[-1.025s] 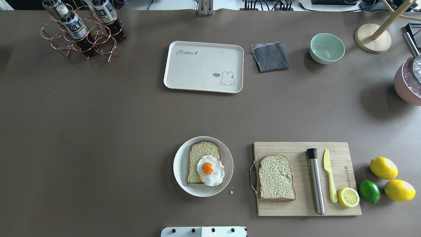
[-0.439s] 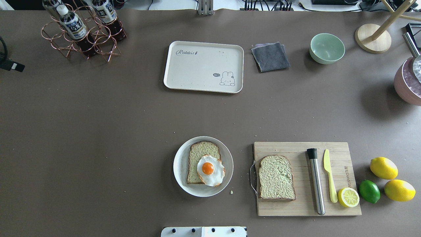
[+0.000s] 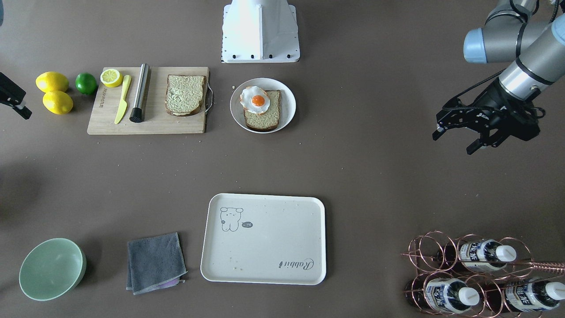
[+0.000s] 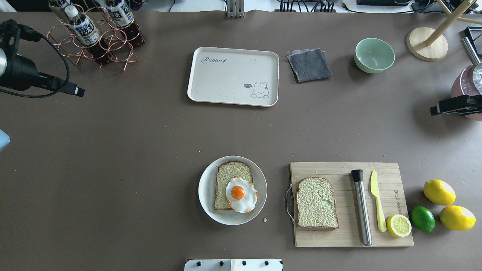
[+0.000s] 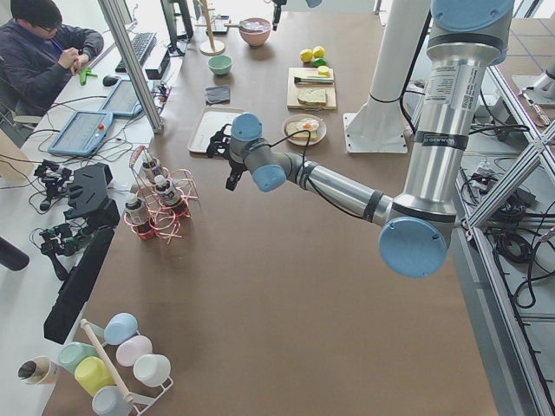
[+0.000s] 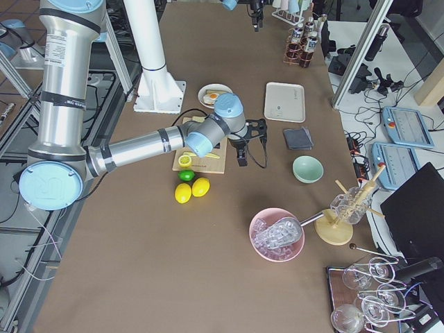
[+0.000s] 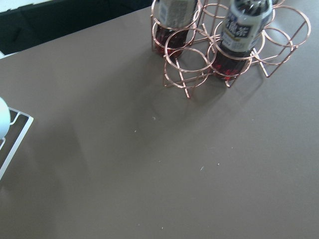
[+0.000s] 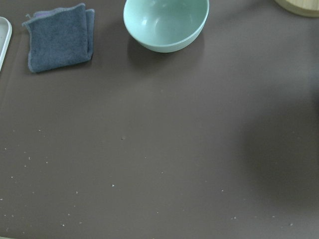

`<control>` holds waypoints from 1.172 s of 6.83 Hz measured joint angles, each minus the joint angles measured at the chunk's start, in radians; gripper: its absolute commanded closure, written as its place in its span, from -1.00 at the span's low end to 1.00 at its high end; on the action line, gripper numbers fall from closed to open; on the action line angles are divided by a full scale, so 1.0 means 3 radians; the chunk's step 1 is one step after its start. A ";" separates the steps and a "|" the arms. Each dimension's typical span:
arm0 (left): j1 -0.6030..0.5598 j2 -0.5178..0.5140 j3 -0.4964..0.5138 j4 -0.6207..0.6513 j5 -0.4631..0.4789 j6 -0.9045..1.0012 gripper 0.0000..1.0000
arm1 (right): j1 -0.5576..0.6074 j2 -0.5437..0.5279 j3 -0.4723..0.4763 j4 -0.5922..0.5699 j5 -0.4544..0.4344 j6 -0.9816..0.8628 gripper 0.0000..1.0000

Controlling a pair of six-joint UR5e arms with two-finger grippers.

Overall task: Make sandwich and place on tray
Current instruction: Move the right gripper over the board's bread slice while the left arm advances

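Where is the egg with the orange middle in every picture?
Exterior front-facing: upper middle, egg on bread.
Overhead exterior: lower middle.
Exterior left: upper part, just right of centre.
Exterior right: upper middle.
Left wrist: not in it.
Right wrist: not in it.
Landmark: round white plate beside the wooden board.

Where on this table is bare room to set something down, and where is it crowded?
Widest bare stretch: between the tray and the plate. Also bare: from the bottle rack down to the plate. Crowded: the cutting board, holding bread slice, steel rod and knife, with lemons beside it.
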 measured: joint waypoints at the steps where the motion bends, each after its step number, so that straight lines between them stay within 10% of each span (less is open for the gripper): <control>1: 0.0334 -0.0100 -0.0039 -0.0044 0.0313 -0.0426 -0.96 | -0.0366 -0.0006 0.0119 0.0049 -0.0226 0.0396 -1.00; 4: 0.1113 -0.0401 -0.0054 -0.0054 0.1038 -0.1298 -0.96 | -0.1659 -0.0013 0.0466 0.0067 -0.1267 0.1628 -0.99; 8: 0.1240 -0.0451 -0.0081 -0.0054 0.1183 -0.1416 -0.96 | -0.2741 -0.0015 0.0508 0.0269 -0.2092 0.2289 -0.61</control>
